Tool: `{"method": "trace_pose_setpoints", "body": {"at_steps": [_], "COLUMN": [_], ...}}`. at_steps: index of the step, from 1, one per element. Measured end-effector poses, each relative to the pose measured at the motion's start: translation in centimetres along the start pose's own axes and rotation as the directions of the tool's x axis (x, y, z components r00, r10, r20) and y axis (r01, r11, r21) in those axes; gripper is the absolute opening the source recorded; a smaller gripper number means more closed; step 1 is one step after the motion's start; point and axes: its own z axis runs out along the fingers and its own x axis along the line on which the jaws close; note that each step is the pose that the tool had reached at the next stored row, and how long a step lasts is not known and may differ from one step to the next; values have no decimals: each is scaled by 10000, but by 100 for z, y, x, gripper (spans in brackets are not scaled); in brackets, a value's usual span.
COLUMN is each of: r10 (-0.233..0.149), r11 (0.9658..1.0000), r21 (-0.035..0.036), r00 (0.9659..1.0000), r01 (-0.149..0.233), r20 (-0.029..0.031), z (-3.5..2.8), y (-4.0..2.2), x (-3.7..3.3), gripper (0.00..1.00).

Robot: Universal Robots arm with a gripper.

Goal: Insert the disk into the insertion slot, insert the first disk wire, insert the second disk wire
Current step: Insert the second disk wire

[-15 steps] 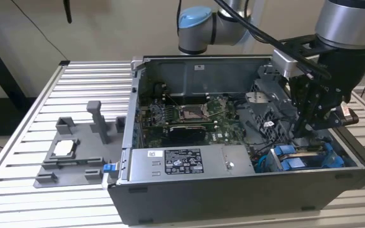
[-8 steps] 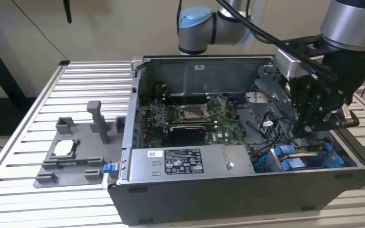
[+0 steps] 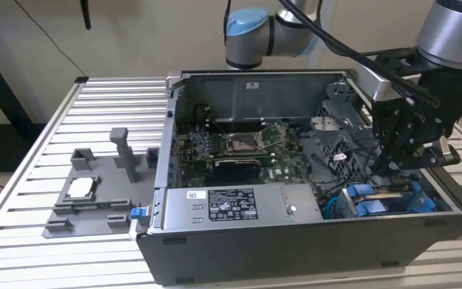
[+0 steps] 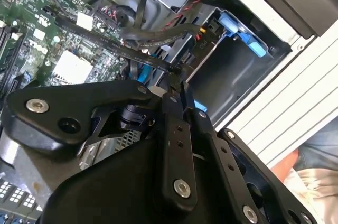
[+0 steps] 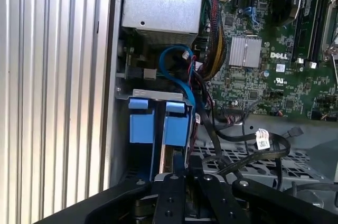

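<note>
Fixture tray (image 3: 86, 208) sits off on the exterior view's left with a small square chip (image 3: 81, 188) on it, nothing near it. Middle of that view is the open black case (image 3: 295, 253), green motherboard (image 3: 279, 138) showing.

Over on the right the gripper (image 4: 178, 80) is down inside the case by the insertion slot (image 5: 158, 95). The disk (image 5: 161, 124) looks seated in the slot, standing on edge, blue carrier towards the first wrist view.

In the second wrist view the fingers (image 4: 177, 123) look pressed together on the end of a black flat wire (image 4: 116, 44), so my guess is we're on the first disk wire. Seating it calls for squaring the plug to the disk's connector, and there's little room among the loose cables. Can't make out the plug or connector themselves because the fingers cover that spot.
</note>
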Motion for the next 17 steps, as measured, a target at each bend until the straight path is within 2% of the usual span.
{"method": "trace_pose_setpoints", "body": {"at_steps": [3, 4, 6, 10, 11, 13, 14, 15, 17], "r10": [78, 91, 96, 97, 97, 103, 105, 106, 108], "r11": [10000, 10000, 9998, 9997, 9995, 9979, 9969, 9963, 9961], "r21": [-8, -35, -194, -221, -308, -643, -778, -854, -881], "r00": [10000, 10000, 10000, 10000, 9999, 9999, 9999, 9999, 9999], "r01": [-78, -91, -95, -96, -96, -99, -100, -100, -99], "r20": [10, 10, 22, 23, 28, 53, 62, 68, 92], "z": [15, 17, 19, 19, 20, 23, 26, 32, 42], "y": [-1, -4, -14, -19, -29, -59, -77, -95, -131], "x": [9, 12, 21, 21, 22, 26, 29, 32, 44], "gripper": [16, 16, 16, 16, 16, 16, 16, 16, 16]}}
